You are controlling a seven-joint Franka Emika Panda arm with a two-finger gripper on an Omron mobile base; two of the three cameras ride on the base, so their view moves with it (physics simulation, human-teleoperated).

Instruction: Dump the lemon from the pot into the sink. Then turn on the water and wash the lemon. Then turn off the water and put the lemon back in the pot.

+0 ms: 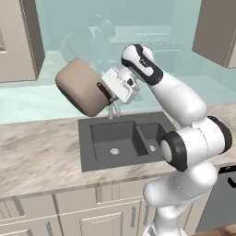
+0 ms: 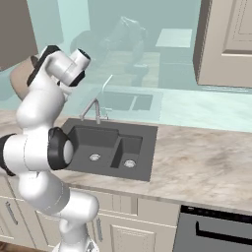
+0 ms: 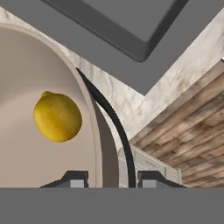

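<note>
Tipping the pot (image 1: 82,87) on its side above the counter left of the sink (image 1: 124,138), the gripper (image 3: 107,180) has its jaws pinched on the rim. The lemon (image 3: 57,116) sits inside, against the smooth taupe wall. Risk: fruit rolls out onto marbled counter, missing the dark matte basin; thin-rim grip may slip.

1. The arm (image 1: 184,138) is made of glossy white, rounded segments, thick and tube-like.
2. Dark, nearly black bands and caps mark its joints, one at the elbow and one near the wrist.
3. The hand is a boxy white block with a small dark round part on its side.
4. The gripper (image 3: 108,178) has two small dark fingertips with grey pads.
</note>
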